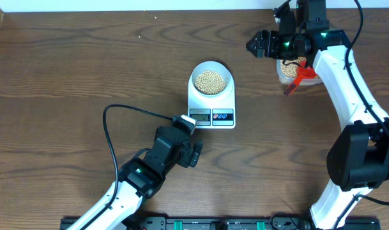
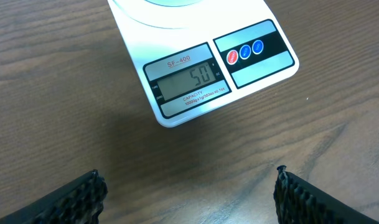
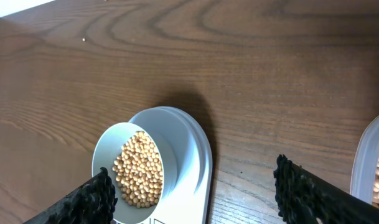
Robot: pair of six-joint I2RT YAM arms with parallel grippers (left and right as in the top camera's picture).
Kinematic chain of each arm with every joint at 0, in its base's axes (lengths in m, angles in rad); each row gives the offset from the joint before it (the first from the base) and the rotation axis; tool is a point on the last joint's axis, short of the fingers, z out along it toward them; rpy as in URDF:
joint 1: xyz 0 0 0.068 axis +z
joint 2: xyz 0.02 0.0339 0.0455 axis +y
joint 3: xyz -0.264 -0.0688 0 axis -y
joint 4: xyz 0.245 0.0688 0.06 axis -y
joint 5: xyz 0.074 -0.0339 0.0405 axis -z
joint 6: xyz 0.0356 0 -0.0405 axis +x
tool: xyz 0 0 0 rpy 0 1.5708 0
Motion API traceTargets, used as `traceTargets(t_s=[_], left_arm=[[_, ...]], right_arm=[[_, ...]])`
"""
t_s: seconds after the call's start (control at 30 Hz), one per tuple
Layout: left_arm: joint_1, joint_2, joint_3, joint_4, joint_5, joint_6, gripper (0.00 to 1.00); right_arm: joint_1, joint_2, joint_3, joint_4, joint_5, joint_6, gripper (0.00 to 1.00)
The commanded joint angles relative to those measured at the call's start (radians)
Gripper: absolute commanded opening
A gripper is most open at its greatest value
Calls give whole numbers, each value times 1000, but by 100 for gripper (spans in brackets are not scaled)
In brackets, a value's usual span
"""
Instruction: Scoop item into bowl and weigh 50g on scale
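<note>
The white bowl [image 1: 198, 72] stands on the white scale [image 1: 213, 107] at mid-table and holds tan beans [image 1: 211, 81]. In the left wrist view the scale's display [image 2: 188, 81] reads 50, beside the red and blue buttons [image 2: 245, 51]. In the right wrist view the bowl [image 3: 111, 142] with beans [image 3: 139, 168] sits on the scale [image 3: 198, 162]. My left gripper [image 1: 195, 152] is open and empty, just in front of the scale; its fingers frame bare table [image 2: 188, 186]. My right gripper [image 1: 258, 43] is open and empty, held above the table to the right of the bowl [image 3: 192, 186].
A clear plastic tub [image 1: 285, 74] with more beans stands at the back right under my right arm, with a red scoop [image 1: 299, 77] resting in it. The tub's edge shows in the right wrist view [image 3: 373, 168]. A black cable [image 1: 117, 112] loops left of the scale.
</note>
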State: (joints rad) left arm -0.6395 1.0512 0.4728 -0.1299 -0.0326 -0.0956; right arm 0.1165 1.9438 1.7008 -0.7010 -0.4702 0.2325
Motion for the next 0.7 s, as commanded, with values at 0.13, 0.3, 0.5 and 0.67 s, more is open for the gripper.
traceTargets(t_s=[0.13,0.3,0.5,0.67], left_arm=[[-1,-6,21,0,-20,17,88],[-1,-6,21,0,-20,17,88],[-1,-6,21,0,-20,17,89],[-1,-6,21,0,-20,17,88]], right_arm=[[10,-19,22,2,9,-14,81],[10,-19,22,2,9,-14,81],[10,-19,22,2,9,-13,88],[10,-19,22,2,9,-14,96]])
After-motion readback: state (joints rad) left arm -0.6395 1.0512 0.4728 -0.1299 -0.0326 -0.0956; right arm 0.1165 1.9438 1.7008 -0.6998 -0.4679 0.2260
